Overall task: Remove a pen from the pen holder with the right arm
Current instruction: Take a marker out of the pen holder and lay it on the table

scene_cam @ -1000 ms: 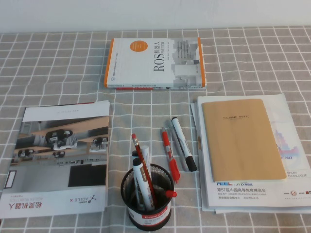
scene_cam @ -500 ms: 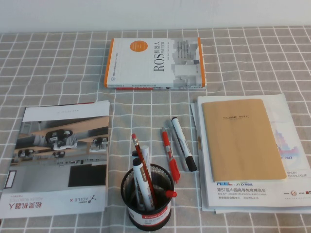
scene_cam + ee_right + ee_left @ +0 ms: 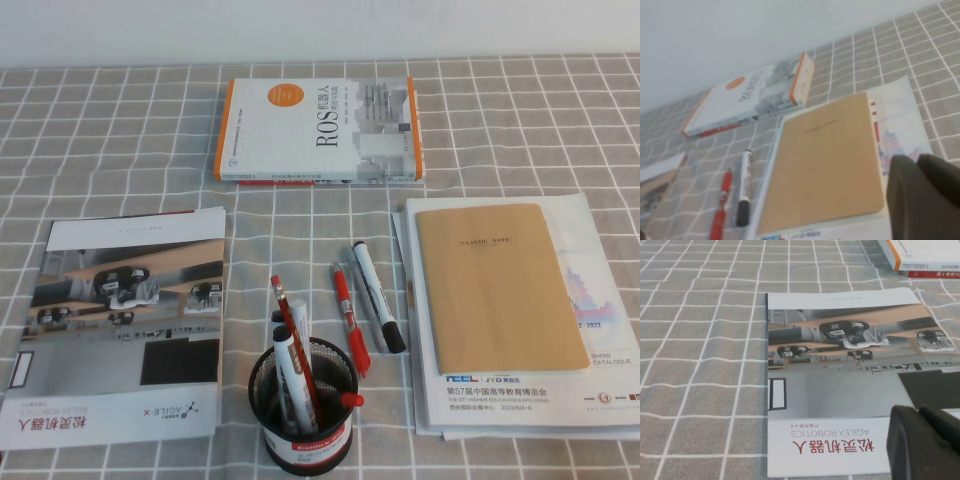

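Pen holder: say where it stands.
High view: the pen holder stands centrally at the near edge, brochure on its left, notebook on its right.

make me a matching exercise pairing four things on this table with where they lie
Things: 1 ROS book; 2 tan notebook; 3 mesh pen holder; 4 AgileX brochure.
Places: a near edge, middle; b far side, middle; c robot's left; d robot's right, on papers.
Pairs: 1-b; 2-d; 3-a; 4-c.
Also, left gripper hangs over the brochure, right gripper over the papers.
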You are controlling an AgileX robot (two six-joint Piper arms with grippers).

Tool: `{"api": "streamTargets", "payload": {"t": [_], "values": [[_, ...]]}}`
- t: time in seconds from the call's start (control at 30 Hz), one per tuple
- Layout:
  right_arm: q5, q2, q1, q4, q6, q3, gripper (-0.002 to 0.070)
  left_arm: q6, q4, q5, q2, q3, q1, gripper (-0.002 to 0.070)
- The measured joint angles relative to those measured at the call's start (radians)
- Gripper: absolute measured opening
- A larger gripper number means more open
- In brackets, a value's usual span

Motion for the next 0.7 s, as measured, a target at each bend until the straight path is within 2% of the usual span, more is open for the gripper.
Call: {"api": "streamTargets", "payload": {"t": [0.23,0.47,0.7], "values": [[-0.032,0.0,0.0,0.173,-0.008,0.0,-0.0013,0.0,0.0,0.0,0.0,0.0,0.0,-0.0003],[-0.077,0.0,0.0,0.227,-0.039,0.0,-0.0013,0.0,0.0,0.0,0.0,0.0,0.0,-0.0003],[0.022,0.046,0.0,0.244,-0.041,-0.072,-0.0013,0.0,0.0,0.0,0.0,0.0,0.0,-0.0003]]}}
